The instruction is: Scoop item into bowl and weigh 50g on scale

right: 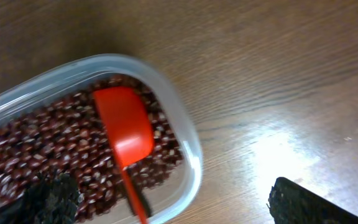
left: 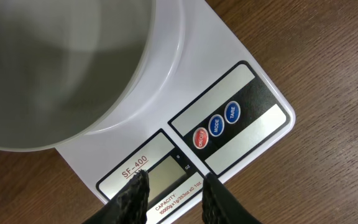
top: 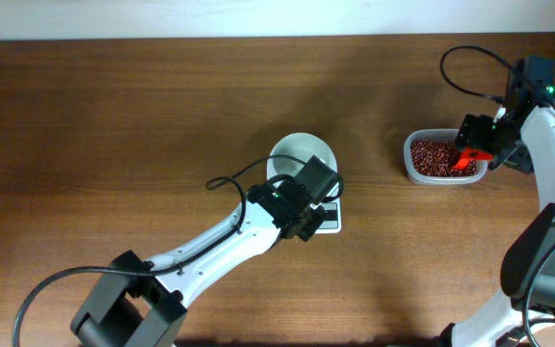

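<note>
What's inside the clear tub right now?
Dark red-brown beans fill the tub, with an orange-red scoop lying on them. The tub floor is covered by beans; the handle's end runs out of frame.

Dark brown wood-grain desk (top: 114, 125) under even light; pale wall (top: 258, 17) strip along the far edge; soft glare (right: 281, 155) toward the right edge.

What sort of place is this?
Probably a lab test bench, not a kitchen: brown wooden table, white square digital scale under a round white bowl, clear plastic tub of reddish-brown beans.
</note>
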`<move>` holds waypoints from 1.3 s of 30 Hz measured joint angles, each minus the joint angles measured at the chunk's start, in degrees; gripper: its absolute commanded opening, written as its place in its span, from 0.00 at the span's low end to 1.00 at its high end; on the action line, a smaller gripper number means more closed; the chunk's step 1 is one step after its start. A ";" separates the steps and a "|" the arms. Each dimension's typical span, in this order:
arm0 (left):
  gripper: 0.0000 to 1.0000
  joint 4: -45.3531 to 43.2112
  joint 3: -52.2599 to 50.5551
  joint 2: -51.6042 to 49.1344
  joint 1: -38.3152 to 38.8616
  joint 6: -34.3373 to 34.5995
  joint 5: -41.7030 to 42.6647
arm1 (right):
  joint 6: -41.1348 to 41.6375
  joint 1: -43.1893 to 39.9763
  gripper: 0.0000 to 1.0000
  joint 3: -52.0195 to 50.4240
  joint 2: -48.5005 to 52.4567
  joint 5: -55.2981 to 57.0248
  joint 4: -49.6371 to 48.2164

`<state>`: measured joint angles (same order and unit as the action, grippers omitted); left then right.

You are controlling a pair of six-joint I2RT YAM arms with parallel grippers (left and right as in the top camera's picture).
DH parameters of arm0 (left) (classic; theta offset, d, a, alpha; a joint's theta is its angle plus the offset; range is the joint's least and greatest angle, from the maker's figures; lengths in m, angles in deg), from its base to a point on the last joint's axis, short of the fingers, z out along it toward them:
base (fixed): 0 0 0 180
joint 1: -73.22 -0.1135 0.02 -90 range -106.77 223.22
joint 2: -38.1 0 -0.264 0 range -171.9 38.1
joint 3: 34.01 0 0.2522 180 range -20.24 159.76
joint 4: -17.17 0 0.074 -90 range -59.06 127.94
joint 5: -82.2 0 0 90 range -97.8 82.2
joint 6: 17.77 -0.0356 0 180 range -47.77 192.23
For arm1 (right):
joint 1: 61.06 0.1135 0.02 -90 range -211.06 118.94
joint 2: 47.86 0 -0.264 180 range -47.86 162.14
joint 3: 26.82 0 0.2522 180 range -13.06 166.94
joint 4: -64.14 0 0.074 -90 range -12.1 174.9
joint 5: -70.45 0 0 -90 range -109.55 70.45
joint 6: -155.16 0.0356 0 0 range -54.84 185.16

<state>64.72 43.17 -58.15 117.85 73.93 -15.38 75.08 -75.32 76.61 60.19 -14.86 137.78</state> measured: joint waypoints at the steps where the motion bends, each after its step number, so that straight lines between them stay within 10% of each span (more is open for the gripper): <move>1: 0.36 0.00 0.00 0.00 0.00 -0.04 0.00 | -0.42 0.00 0.99 0.00 0.00 -0.66 -0.11; 5: 0.32 0.00 0.00 0.00 0.00 -0.20 0.00 | -1.40 0.00 0.99 0.00 0.00 -1.99 -0.74; 8: 0.00 0.00 0.00 0.00 0.00 -0.28 0.00 | -1.57 0.00 0.99 0.00 0.00 -2.29 -0.74; 23: 0.00 0.57 0.00 -0.61 2.91 -2.01 0.61 | -1.79 0.00 0.99 0.00 0.00 -2.67 -0.74; 39: 0.00 -6.29 -0.07 -8.48 3.34 -21.11 -1.95 | -2.16 0.00 0.99 0.00 0.00 -2.67 -0.74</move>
<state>58.42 43.11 -66.63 121.19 52.81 -17.32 72.91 -75.32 76.61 60.19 -17.53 137.03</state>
